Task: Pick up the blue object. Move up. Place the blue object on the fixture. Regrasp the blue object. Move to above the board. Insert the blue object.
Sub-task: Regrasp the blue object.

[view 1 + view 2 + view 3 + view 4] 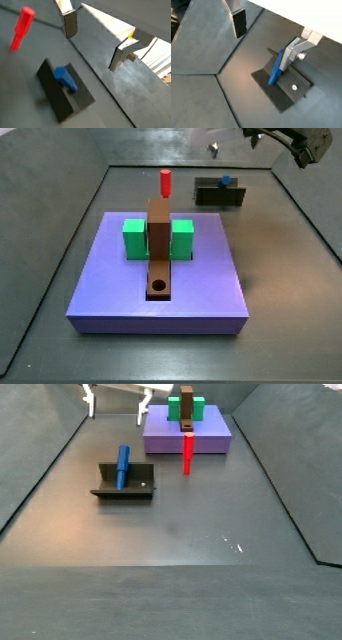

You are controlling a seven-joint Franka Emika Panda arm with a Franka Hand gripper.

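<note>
**Peg Parked, Awaiting Second Grip**

The slim blue peg leans in the notch of the dark fixture on the grey table. The claw hangs above the fixture, released and empty. Regrasping seems next: descend, straddle the stepped peg, close.

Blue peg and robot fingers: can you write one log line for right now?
gripper: open, empty, raised above the fixture | blue object: resting on fixture | board: hole empty

No readable text or labels (any view), gripper included
</note>
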